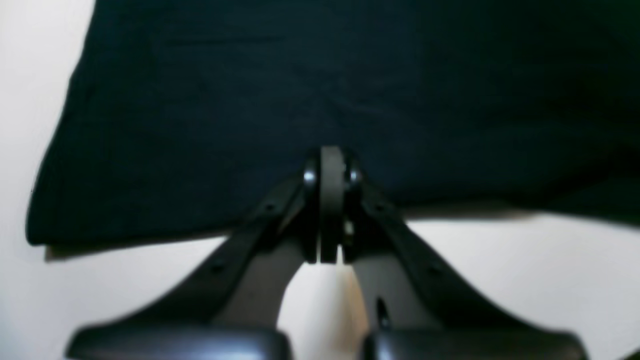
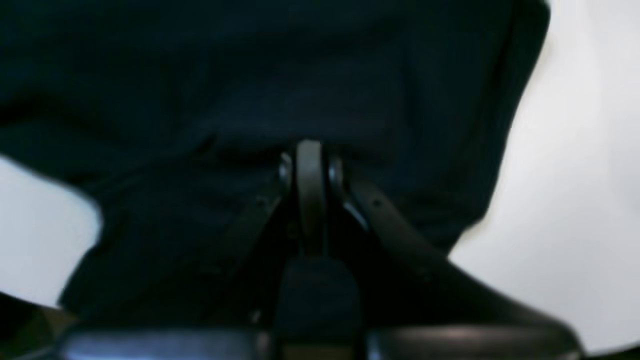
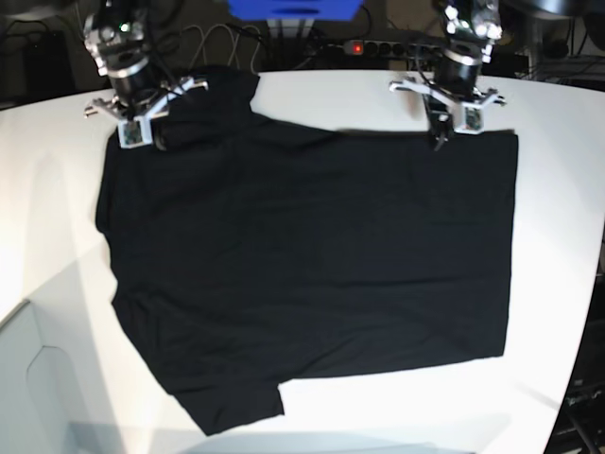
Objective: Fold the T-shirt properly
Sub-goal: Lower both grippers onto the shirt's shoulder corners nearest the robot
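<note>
The black T-shirt lies spread flat across the white table, sleeves at the far left and near left. In the base view my left gripper points down at the shirt's far edge on the right. The left wrist view shows this gripper shut, its tips over the hem of the T-shirt, with no cloth seen between them. My right gripper stands over the far left shoulder area. Up close it is shut too, tips well above the wrinkled T-shirt cloth.
A power strip with a red light, cables and a blue box sit behind the table's far edge. The table's near left edge drops off. Bare white surface shows to the right of the shirt and along the front.
</note>
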Controlling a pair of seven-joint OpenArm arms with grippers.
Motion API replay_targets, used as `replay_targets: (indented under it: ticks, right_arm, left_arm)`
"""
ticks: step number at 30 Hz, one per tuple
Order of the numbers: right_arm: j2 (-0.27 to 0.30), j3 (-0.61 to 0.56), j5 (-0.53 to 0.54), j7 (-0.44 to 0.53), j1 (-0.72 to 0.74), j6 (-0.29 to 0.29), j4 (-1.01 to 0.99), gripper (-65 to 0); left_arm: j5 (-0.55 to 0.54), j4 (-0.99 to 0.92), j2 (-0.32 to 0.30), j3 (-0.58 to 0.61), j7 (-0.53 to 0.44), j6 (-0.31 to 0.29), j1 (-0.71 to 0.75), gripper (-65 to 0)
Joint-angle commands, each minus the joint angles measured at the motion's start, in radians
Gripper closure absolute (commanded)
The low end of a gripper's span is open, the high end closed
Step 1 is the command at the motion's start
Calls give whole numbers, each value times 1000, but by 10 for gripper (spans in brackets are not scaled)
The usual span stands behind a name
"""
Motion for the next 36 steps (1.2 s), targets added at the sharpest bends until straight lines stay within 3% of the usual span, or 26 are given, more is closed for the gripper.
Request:
replay_targets:
  ticks: [1,4,9,12,15,21,25,28,31,36]
  right_arm:
    - [3,20,6,0,11,41,18,0]
    - [-23,92,72,-60,72,101,18,0]
    - [-34,267,296,-237,163,202,21,0]
    - [-31,371,436,-359,206,246,20,-1]
    - [-29,459,509,-471,253,246,18,-1]
    - [20,528,583,-637,301,246,14,-31]
    - [21,529,584,-669,316,246,14,-163]
    - [18,531,586,-694,316,246,14,-285]
    - [6,531,586,-700,318,246,12,-292]
    - [-8,536,587,-718,339,246,-28,-294]
  left_arm:
    - [-28,19,-6,-31,-3,4,2,0]
    - [-134,41,-6,-106,66,4,-21,0]
    - [-306,110,-6,-254,254,-22,-64,0]
    - [-423,121,0,-372,376,-180,-107,0]
    - [-535,121,5,-473,526,-306,-163,0]
    - [-706,119,46,-705,833,-450,-260,-3]
    - [-717,119,85,-823,1005,-466,-337,-83]
    - [-713,119,101,-889,1065,-466,-360,-178]
    - [-710,119,103,-907,1066,-466,-358,-237]
    - [-710,85,101,-907,1066,-466,-351,-267]
